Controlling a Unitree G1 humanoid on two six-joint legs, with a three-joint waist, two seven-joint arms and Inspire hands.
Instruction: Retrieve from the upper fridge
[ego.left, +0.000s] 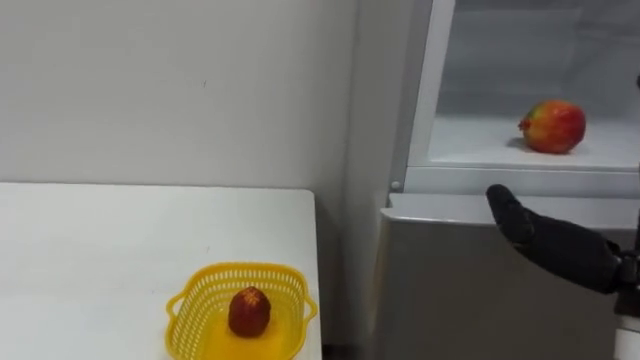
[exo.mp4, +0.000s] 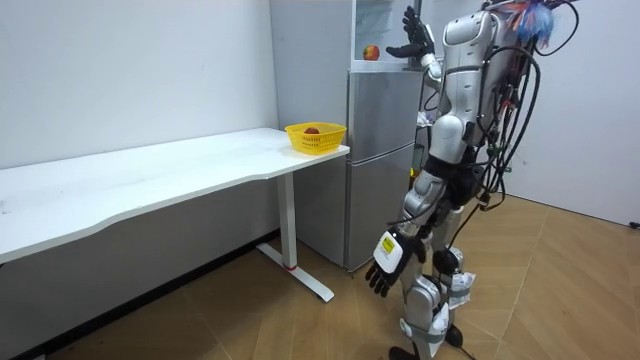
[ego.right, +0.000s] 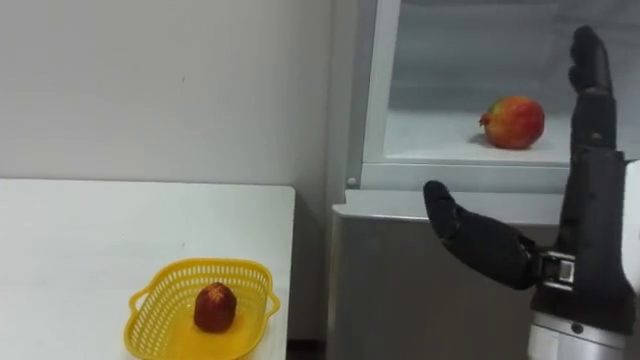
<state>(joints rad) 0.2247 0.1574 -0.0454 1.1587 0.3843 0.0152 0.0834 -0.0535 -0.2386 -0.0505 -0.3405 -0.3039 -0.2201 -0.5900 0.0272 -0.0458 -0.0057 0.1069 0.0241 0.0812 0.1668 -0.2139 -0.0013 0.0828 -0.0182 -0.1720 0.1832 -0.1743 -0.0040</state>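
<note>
Before the fridge (ego.left: 480, 290), robot standing upright, facing it, as the room view shows. Fridge's upper compartment open; white shelf (ego.left: 480, 150) visible inside. Red-and-yellow round fruit (ego.right: 513, 122) sits on that shelf, toward the left of the opening, resting on the shelf and touched by nothing. Right hand (ego.right: 588, 215) raised in front of the fridge at the level of the compartment's lower edge: fingers (ego.right: 590, 70) straight and pointing up, thumb (ego.right: 445, 215) spread wide to the side, palm empty, nothing held. Hand is outside the compartment and apart from the fruit; fingers rise just to the right of the fruit in the right eye view. Left hand (exo.mp4: 385, 262) hangs low beside the robot's thigh, away from the fridge, fingers loose and empty. Left of the fridge, close beside its side wall, a white desk (ego.left: 100, 250). Yellow plastic basket (ego.left: 235, 270) on the desk corner nearest the fridge. One small dark-red fruit (ego.left: 249, 311) lies in the basket, about mid-floor.
</note>
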